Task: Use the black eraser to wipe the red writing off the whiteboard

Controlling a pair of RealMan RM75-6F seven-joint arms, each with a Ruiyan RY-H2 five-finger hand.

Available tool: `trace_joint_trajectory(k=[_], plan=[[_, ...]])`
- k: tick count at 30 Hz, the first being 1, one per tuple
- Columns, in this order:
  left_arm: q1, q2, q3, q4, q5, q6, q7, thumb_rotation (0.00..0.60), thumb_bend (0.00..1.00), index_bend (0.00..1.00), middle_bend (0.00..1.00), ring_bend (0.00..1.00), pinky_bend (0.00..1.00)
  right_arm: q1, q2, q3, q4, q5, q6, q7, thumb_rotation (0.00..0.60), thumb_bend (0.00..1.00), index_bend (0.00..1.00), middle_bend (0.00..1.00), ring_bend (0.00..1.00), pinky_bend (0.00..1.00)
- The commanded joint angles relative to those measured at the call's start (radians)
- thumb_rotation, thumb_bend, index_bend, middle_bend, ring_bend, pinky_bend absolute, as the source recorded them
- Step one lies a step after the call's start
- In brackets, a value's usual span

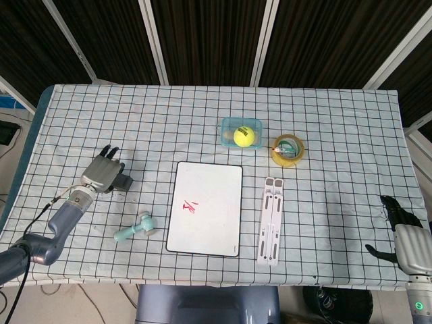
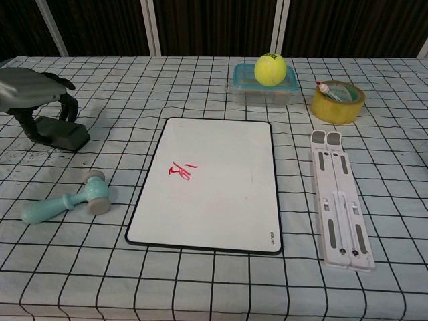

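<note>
Near the counter's left edge, the left robot hand arches over the black block eraser, fingers curled down around it, the eraser resting on the checked cloth. The white rectangular whiteboard lies mid-counter, its red writing near its left edge; open cloth separates it from the eraser. The right robot hand hangs off the counter's right front corner, fingers apart, holding nothing.

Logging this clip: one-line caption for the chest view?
Left hand over the black eraser, left of the whiteboard bearing red writing.
</note>
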Motion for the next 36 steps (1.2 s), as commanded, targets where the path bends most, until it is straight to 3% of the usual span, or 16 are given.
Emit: trace_joint_trajectory(k=[1, 11, 21, 31, 36], plan=[[0.002, 0.009, -0.004, -0.013, 0.003, 0.009, -0.007, 0.6, 0.33, 0.47, 0.47, 0.0, 0.05, 0.0, 0.001, 0.0, -0.001, 0.0, -0.001, 0.001, 0.6, 0.07, 0.06, 0.11, 0.2, 0.21], [0.008, 0.065, -0.022, -0.101, 0.006, 0.048, -0.012, 0.6, 0.34, 0.47, 0.47, 0.0, 0.05, 0.0, 0.002, 0.001, -0.003, 0.001, 0.0, 0.005, 0.6, 0.07, 0.06, 0.11, 0.2, 0.21], [-0.04, 0.146, -0.075, -0.348, -0.028, 0.082, 0.12, 0.6, 0.34, 0.46, 0.48, 0.01, 0.05, -0.001, 0.003, 0.0, -0.003, -0.001, 0.001, 0.01, 0.6, 0.07, 0.06, 0.11, 0.2, 0.21], [-0.147, 0.038, -0.128, -0.476, -0.279, 0.15, 0.447, 0.6, 0.34, 0.46, 0.47, 0.01, 0.05, -0.002, 0.005, 0.0, -0.002, -0.003, 0.001, 0.017, 0.6, 0.07, 0.06, 0.11, 0.2, 0.21], [-0.187, -0.047, -0.133, -0.474, -0.363, 0.188, 0.524, 0.6, 0.34, 0.45, 0.47, 0.01, 0.05, -0.002, 0.004, 0.0, -0.002, -0.004, 0.003, 0.014, 0.6, 0.07, 0.06, 0.11, 0.2, 0.21]])
